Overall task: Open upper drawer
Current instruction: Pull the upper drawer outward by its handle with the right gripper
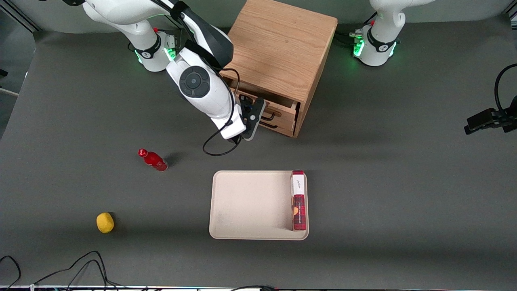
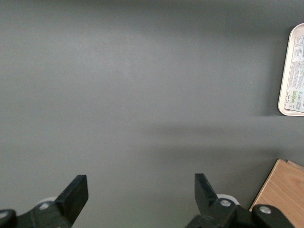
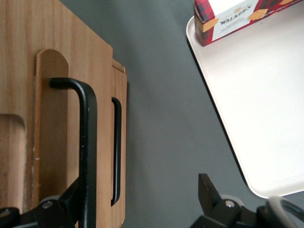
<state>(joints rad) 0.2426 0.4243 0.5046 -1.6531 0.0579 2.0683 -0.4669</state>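
The gripper (image 1: 258, 115) hangs at the front of the oak cabinet (image 1: 282, 48), level with the upper drawer (image 1: 278, 111), which sits at the top of the cabinet's front and is slid out a little way, showing a dark gap inside. From the wrist camera, the fingers (image 3: 213, 194) are spread wide. One sits against the black handle (image 3: 88, 142) of the upper drawer and the other stands well clear over the grey table (image 1: 404, 182), so nothing is clamped. The handle appears to lie just inside the open span, which would suit hooking it or closing on it to pull. The lower drawer's handle (image 3: 116, 147) shows just beside it, on a front that looks closed.

Nearer the front camera lies a cream tray (image 1: 250, 202) with a red tartan biscuit box (image 1: 298, 200) standing along one edge. Toward the working arm's end of the table are a small red bottle (image 1: 153, 160) lying down and a yellow lump (image 1: 105, 222), both well apart from the cabinet and out of the drawer's path. The drawer seems only partly open, so the task looks unfinished.
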